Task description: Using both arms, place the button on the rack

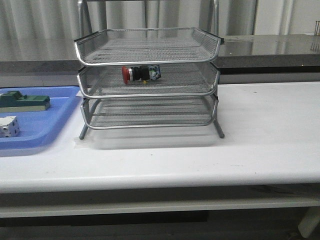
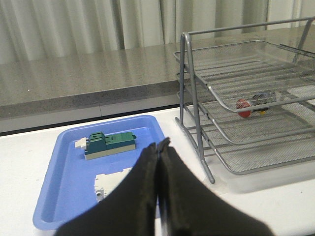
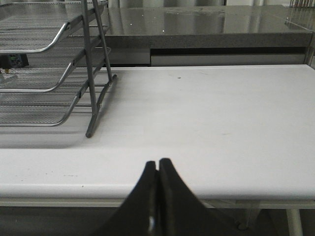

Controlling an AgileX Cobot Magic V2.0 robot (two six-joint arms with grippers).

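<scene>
The button (image 1: 140,74), red cap to the left, black body and blue rear block, lies on its side on the middle tier of the silver wire rack (image 1: 150,60). It also shows through the mesh in the left wrist view (image 2: 251,103). The rack shows in the left wrist view (image 2: 197,98) and the right wrist view (image 3: 93,83). My left gripper (image 2: 158,146) is shut and empty, above the table's front edge near the blue tray. My right gripper (image 3: 157,163) is shut and empty, over the table's front edge right of the rack. Neither arm shows in the front view.
A flat blue tray (image 1: 55,125) lies left of the rack with a green block (image 1: 25,101) and a white cube with dark dots (image 1: 9,126) in it. Both also show in the left wrist view (image 2: 109,143), (image 2: 110,183). A grey counter (image 1: 270,47) runs behind the table.
</scene>
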